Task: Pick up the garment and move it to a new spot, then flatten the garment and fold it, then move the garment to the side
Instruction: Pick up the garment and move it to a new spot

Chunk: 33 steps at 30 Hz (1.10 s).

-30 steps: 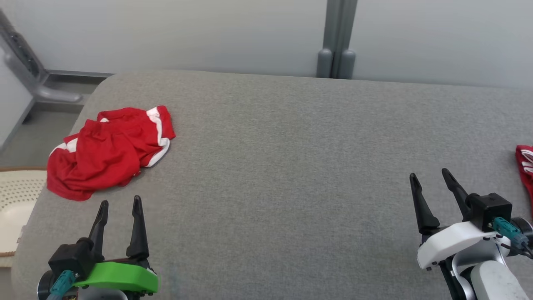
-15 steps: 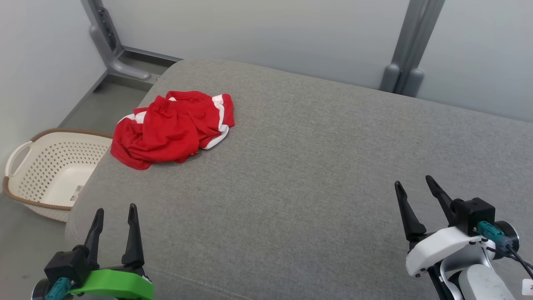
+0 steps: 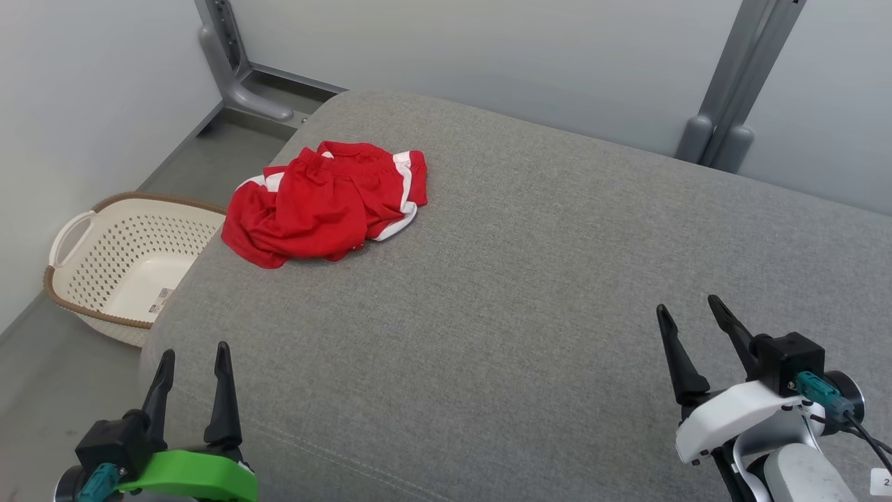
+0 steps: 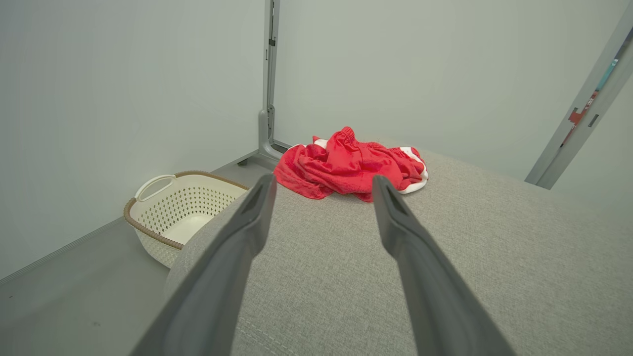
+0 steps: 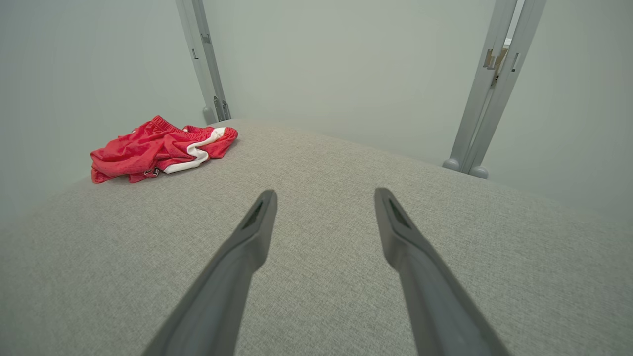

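Note:
The garment [image 3: 327, 202] is a crumpled pair of red shorts with white side stripes, lying near the far left corner of the grey cushioned surface [image 3: 529, 293]. It also appears in the left wrist view as the garment [image 4: 348, 165] straight ahead, and in the right wrist view as the garment [image 5: 158, 148] at the far left. My left gripper [image 3: 195, 352] stands open at the lower left, well short of the shorts, with nothing between its fingers. My right gripper [image 3: 690, 310] is open at the lower right, far from the shorts and empty.
A cream perforated laundry basket [image 3: 125, 261] with a brown rim sits on the floor left of the surface, seen also as the basket [image 4: 183, 212]. Grey metal posts [image 3: 725, 132] stand against the pale wall behind. The surface's left edge drops to the floor.
The head camera has turned left, so the whole picture shifted right and more of the basket came into view. Both grippers stay open; the shorts lie as before.

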{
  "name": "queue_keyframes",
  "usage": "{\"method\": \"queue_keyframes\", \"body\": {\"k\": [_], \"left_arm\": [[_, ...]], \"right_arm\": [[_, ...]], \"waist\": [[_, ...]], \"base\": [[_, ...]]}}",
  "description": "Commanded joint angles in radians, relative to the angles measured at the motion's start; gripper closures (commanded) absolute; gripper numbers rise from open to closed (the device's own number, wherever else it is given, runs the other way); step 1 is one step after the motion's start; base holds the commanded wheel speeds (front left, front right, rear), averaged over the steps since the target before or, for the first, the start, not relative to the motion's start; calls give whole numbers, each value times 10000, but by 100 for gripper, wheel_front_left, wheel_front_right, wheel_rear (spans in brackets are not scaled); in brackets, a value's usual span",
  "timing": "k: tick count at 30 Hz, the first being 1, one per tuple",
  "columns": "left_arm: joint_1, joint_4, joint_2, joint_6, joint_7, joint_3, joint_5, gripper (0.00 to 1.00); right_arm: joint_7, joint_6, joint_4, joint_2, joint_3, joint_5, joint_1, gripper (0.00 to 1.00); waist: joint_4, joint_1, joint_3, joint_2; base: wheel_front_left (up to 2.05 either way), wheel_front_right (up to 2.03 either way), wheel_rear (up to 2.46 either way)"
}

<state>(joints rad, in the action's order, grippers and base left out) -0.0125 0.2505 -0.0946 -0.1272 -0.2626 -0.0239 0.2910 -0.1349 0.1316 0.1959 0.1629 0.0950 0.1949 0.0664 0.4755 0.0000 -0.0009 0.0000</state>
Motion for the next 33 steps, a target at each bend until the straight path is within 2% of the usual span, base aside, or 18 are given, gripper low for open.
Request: {"method": "queue_keyframes", "body": {"k": [1, 5, 11, 22, 27, 33], "left_arm": [[-196, 59, -36, -13, -26, 37, 54, 0], [-751, 420, 47, -17, 396, 69, 437, 0], [-2662, 1784, -115, -21, 1782, 218, 894, 0], [-6489, 4984, -691, 329, 3106, -683, 2007, 0], [-7549, 5980, -1069, 439, 3594, -1111, 2497, 0], [-8381, 6909, -1463, 795, 4136, -1599, 3016, 0]], "right_arm": [[-70, -19, 20, 26, 9, 63, 4, 0], [28, -19, -74, 94, 3, 70, 45, 0], [370, -19, -560, 445, 5, -91, 265, 0], [1370, -19, -1967, 1350, 506, -188, 1184, 0], [1830, -19, -2768, 1760, 697, -179, 1464, 0], [2150, -19, -3579, 2098, 769, -192, 1582, 0]], "waist": [[-21, 0, 23, 0], [-89, 0, 197, 0], [-365, 0, 814, 0], [-1874, 0, 2774, 0], [-2458, 0, 3757, 0], [-2972, 0, 4526, 0]], "base": [[0, 0, 0], [0, 0, 0], [0, 0, 0], [0, 0, 0], [0, 0, 0], [0, 0, 0]]}}
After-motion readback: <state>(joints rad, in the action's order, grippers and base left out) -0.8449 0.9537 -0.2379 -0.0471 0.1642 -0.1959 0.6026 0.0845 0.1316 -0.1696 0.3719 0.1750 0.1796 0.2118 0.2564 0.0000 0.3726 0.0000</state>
